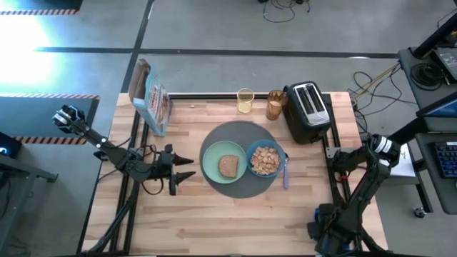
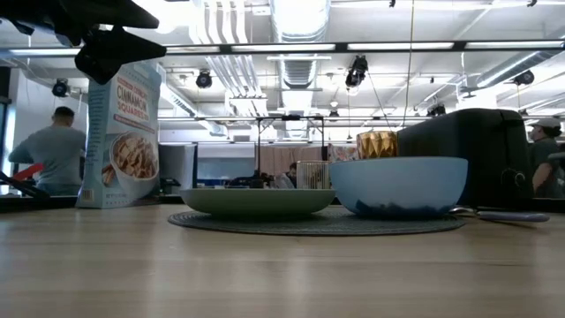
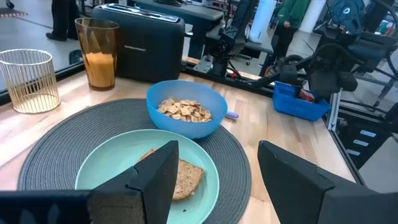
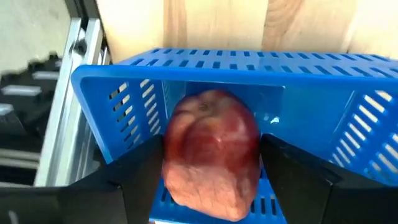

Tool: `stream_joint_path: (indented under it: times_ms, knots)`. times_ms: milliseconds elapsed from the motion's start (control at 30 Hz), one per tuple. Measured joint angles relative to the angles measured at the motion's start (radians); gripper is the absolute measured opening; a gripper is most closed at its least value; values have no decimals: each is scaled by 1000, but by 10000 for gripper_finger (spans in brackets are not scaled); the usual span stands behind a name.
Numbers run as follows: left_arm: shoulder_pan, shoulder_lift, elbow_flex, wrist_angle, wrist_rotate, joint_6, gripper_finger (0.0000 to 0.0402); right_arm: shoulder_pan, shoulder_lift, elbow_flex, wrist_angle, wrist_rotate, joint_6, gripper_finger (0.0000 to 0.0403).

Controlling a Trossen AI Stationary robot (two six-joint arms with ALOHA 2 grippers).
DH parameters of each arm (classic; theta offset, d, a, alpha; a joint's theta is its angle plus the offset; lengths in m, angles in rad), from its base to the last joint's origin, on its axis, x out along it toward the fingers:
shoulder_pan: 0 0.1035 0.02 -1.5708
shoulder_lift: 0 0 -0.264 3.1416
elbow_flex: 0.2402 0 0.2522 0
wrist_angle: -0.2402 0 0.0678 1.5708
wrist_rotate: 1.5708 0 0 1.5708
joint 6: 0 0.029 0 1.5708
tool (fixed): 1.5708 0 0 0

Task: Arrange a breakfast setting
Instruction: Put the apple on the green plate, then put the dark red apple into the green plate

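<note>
Desk: pale wooden desk (image 1: 214,214) on a dark frame, grey floor around it, an open workshop behind.
Mat: round dark-grey mat (image 1: 239,187) at the desk's centre.
Plate: pale green plate (image 1: 212,165) on the mat, carrying the brown toast slice (image 1: 228,166).
Bowl: blue bowl (image 1: 265,159) on the mat, touching the plate, filled with cereal squares (image 3: 185,111).
Glasses: amber glass (image 1: 275,105) and a clear ribbed glass (image 1: 245,101) near the far edge, off the mat.
Toaster: black toaster (image 1: 308,111) at the far right corner.
Cereal box: cereal box (image 1: 151,98) upright near the far left corner.
Left gripper: left gripper (image 1: 183,170) just beside the mat's left side; jaws apart, holding nothing.
Right gripper: right gripper (image 4: 211,180) over the desk's near right corner, inside a blue basket (image 4: 249,81); jaws stand wide on either side of a red apple (image 4: 211,152); whether they press it cannot be told.
</note>
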Motion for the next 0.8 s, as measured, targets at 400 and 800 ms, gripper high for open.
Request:
stream_joint_path:
  times_ms: [400,800]
  knots:
    - [0,1,0,1,0,25,205,1,1,4,74,61,416,258]
    - [0,2,0,-1,0,70,205,0,1,5,139,140,581,253]
